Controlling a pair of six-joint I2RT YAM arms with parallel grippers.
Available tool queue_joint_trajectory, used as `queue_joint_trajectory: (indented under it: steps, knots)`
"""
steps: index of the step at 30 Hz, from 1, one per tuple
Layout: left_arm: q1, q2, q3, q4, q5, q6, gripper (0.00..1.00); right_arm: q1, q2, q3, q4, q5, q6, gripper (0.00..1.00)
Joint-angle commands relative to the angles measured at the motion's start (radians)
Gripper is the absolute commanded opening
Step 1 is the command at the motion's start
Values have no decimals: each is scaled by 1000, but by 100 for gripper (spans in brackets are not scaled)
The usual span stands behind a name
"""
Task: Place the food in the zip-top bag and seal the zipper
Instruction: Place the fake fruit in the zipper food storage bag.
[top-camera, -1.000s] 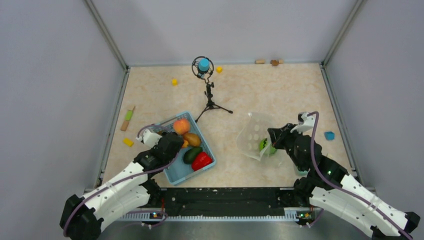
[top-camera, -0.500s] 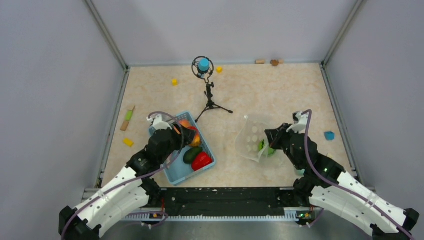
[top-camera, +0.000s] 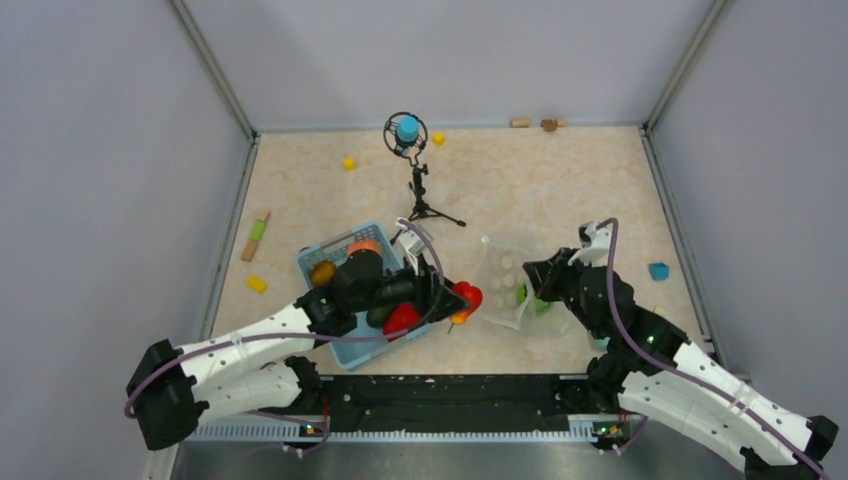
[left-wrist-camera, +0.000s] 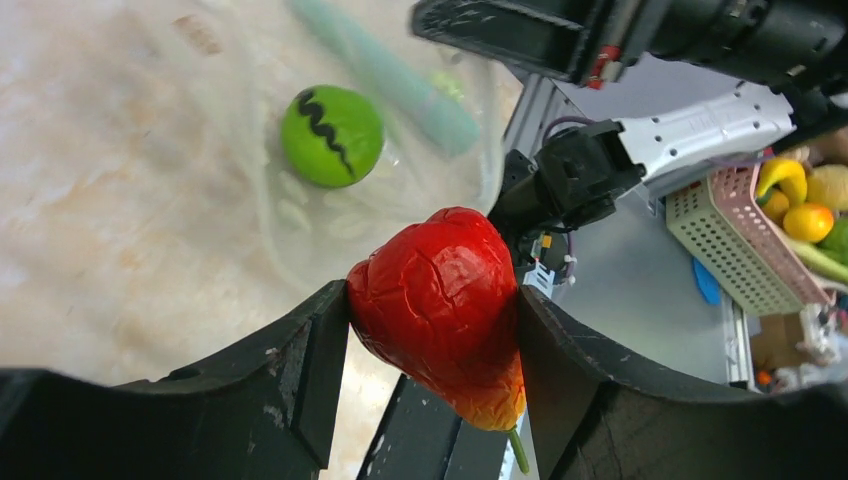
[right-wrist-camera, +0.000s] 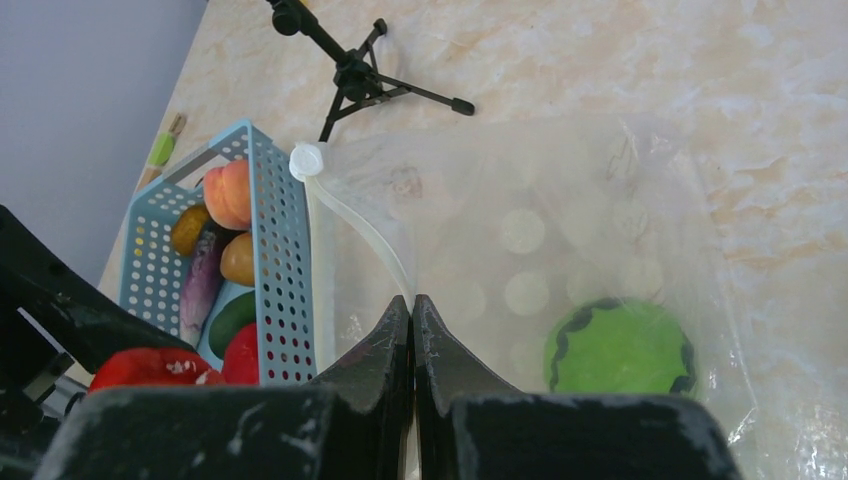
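Holding a red pepper (left-wrist-camera: 440, 300), your left gripper (top-camera: 462, 300) hangs over the table between the basket (right-wrist-camera: 295, 270) and the bag (right-wrist-camera: 560, 230). Its jaws stand partway apart, one finger pressed against each side of the pepper, whose stem end points down. The pepper is off the table and just beside the bag's mouth, not inside it.

Your right gripper (right-wrist-camera: 412, 320) has its jaws pressed flat together on the bag's mouth edge, right where the zipper (right-wrist-camera: 355, 225) runs into the fingertips. That edge is lifted, so the mouth faces the basket and the pepper. One green fruit (right-wrist-camera: 620, 350) lies inside the bag on the table.

The rest of the food sits in the basket: a peach (right-wrist-camera: 228, 193), two brown pieces (right-wrist-camera: 238, 258), a dark green piece (right-wrist-camera: 232, 320), a purple piece (right-wrist-camera: 200, 285) and another red piece (right-wrist-camera: 243, 355). A tripod (right-wrist-camera: 365, 75) stands beyond the bag.
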Motion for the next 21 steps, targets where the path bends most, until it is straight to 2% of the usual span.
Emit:
queue_joint_trajectory:
  steps: [1, 7, 16, 19, 21]
  knots:
    - [-88, 91, 128, 61, -80, 126, 7, -6, 1, 32, 33, -22, -9, 0]
    - [-102, 261, 230, 61, -196, 89, 7, -4, -12, 32, 35, -39, -7, 0]
    - [-117, 452, 334, 127, -292, 59, 9, -6, -21, 30, 42, -62, -1, 0]
    - [-140, 491, 359, 126, -452, 39, 13, -6, -17, 29, 42, -52, 0, 0]
    - [-155, 516, 377, 125, -502, 36, 22, -5, -13, 31, 43, -57, -1, 0]
